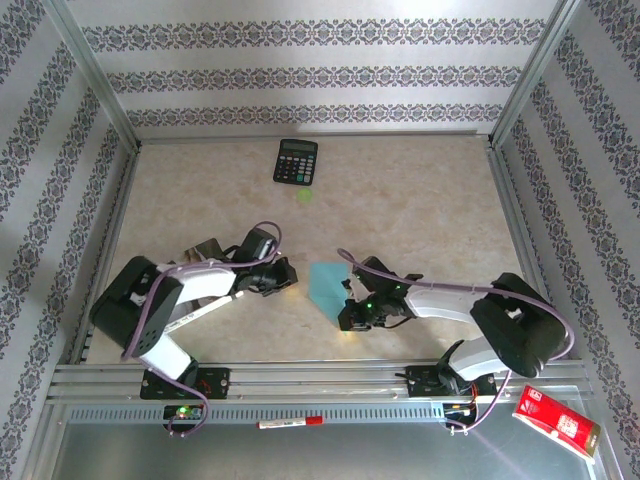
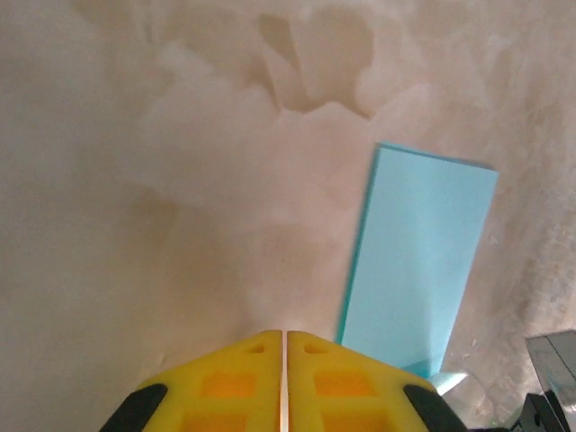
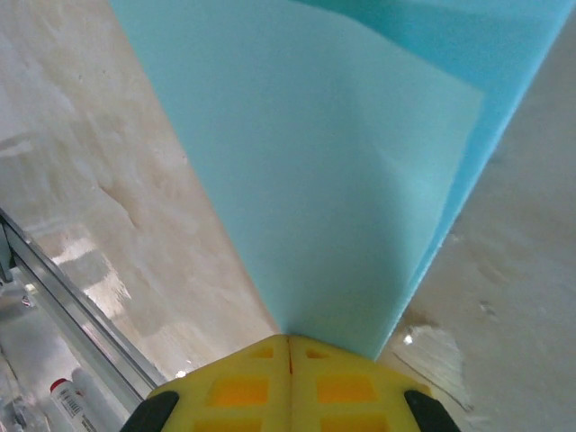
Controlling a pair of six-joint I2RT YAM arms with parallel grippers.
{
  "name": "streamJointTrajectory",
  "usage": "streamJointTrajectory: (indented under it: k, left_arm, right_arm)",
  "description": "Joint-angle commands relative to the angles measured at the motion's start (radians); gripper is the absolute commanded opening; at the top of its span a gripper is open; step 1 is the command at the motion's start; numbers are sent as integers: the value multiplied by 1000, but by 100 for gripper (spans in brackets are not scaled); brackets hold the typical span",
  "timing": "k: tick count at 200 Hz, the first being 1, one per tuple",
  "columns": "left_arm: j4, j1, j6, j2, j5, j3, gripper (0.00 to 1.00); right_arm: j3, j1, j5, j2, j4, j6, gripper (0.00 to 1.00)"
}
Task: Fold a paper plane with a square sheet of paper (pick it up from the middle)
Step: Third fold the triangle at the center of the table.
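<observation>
The square sheet of paper (image 1: pixel 326 284) is light cyan and folded into a shape that tapers towards its near right end, lying between the two arms near the table's front. My right gripper (image 3: pixel 289 338) is shut on its near end, and the folded sheet (image 3: pixel 342 180) fans away from the yellow fingertips. From above, the right gripper (image 1: pixel 347 312) sits at the sheet's near right corner. My left gripper (image 1: pixel 291 279) is moving just left of the sheet. Its yellow fingers (image 2: pixel 234 382) meet with a hairline slit and nothing between them. The sheet (image 2: pixel 418 261) lies flat to their right, apart from them.
A black calculator (image 1: pixel 296 161) lies at the back of the table, with a small green spot (image 1: pixel 305 195) in front of it. The aluminium front rail (image 1: pixel 320 380) carries a marker pen (image 1: pixel 290 423). A red box (image 1: pixel 556 420) lies beyond the rail at the right.
</observation>
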Motion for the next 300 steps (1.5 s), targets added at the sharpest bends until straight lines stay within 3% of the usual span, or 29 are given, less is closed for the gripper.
streamJointTrajectory:
  k: [1,35,73,107,157,185,259,300]
  left_arm:
    - [-112,2,29,-141,-70,-32,17]
    - [-153,-8,-15,-288,-79,-86,28]
    - [-122,-78,-46,-307,-43,-98,33]
    - [-119,-161,-24,-254,-21,-71,33]
    - [-107,-162,45,-149,24,-27,37]
    - [-167,-161,77,-136,25,-11,41]
    - [-178,-151,72,-193,8,-67,47]
    - [-157,-152,33,-199,12,-94,48]
  right_arm:
    - [60,30,85,107,-177,-120,0]
    - [158,34,68,136,-242,-224,2]
    - [109,-5,76,-74,-110,-112,16]
    - [44,-44,209,-256,-45,-44,29]
    - [86,42,354,-192,-79,-70,34]
    - [126,48,359,-100,-46,-102,37]
    - [190,25,290,76,36,-124,33]
    - [179,12,266,102,62,-99,14]
